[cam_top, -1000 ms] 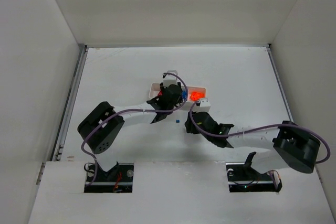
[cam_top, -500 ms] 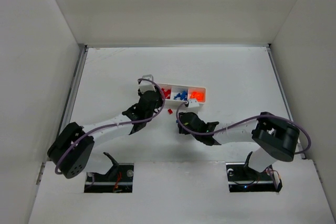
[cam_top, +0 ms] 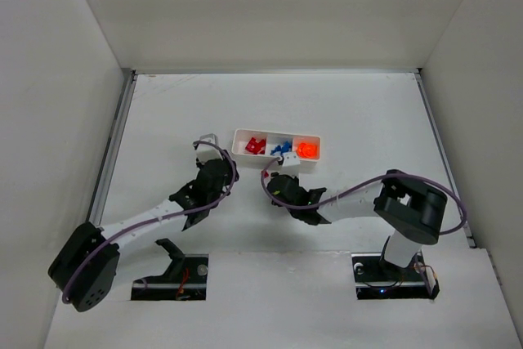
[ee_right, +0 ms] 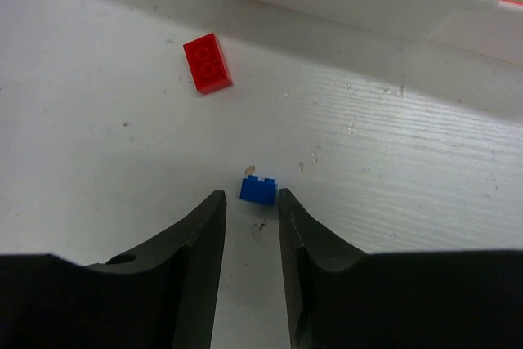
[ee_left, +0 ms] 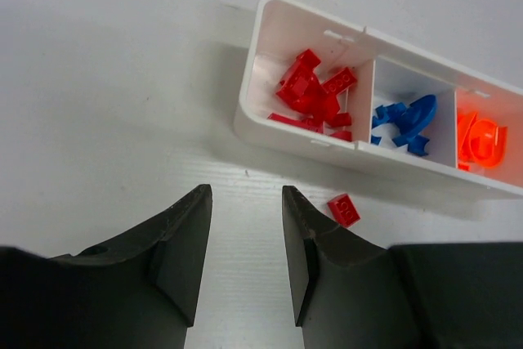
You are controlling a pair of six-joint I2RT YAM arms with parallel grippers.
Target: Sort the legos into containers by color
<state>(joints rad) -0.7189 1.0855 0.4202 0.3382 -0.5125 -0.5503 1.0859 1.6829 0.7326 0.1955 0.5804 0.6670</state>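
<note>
**Top external view: both grippers low near the tray, two bricks loose on the table**

Top external view showed the long white tray (cam_top: 278, 131) lying crosswise on the table (cam_top: 368, 112) in front of both arms. Red pieces filled its left compartment, blue pieces the middle one and orange pieces the right one. The left gripper (cam_top: 219, 171) sat near the tray's left end. The right gripper (cam_top: 276, 184) sat close to the tray's near wall, below the middle compartment.

From the left wrist, the red legos (ee_left: 315, 96) were heaped in the end compartment, the blue legos (ee_left: 404, 116) next to them, and the orange legos (ee_left: 480, 138) beyond. A loose red brick (ee_left: 344, 209) lay on the table just outside the tray's near wall, beside the left gripper's right-hand finger. That gripper's fingers stood apart with nothing between them.

From the right wrist, a small blue brick (ee_right: 258, 190) lay on the table right at the mouth of the right gripper's fingers. They were parted by a narrow gap and held nothing. The red brick lay farther ahead and to the left, near the tray wall.
</note>
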